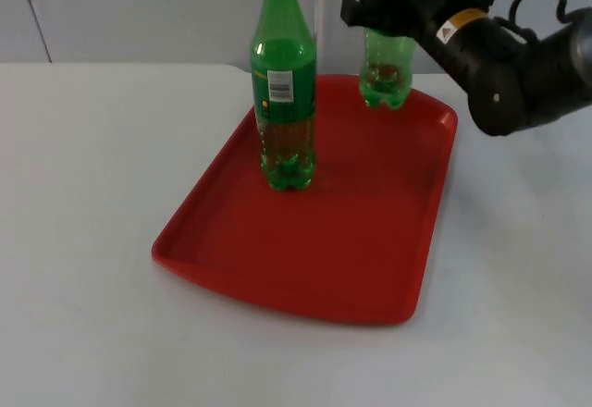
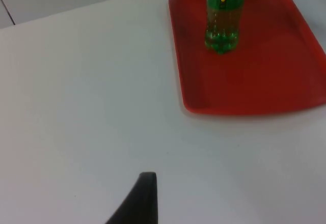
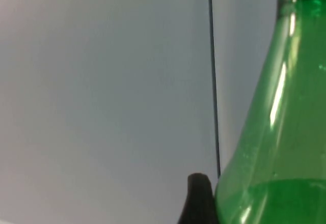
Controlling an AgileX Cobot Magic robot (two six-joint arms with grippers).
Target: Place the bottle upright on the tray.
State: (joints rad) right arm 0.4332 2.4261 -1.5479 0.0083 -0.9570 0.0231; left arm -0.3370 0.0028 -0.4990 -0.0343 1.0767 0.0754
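On tray (image 1: 421,240): one green bottle (image 1: 283,92)

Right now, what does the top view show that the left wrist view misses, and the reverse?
Top view alone: the right gripper shut on the held bottle, upright over the red tray's far edge. Left wrist view alone: the waiting left gripper's fingertip above the bare white table. Both: the standing bottle upright on the tray.

I am working in what looks like a lab test station: a bare white table (image 1: 83,240) ends at a plain grey partition wall (image 1: 139,9).
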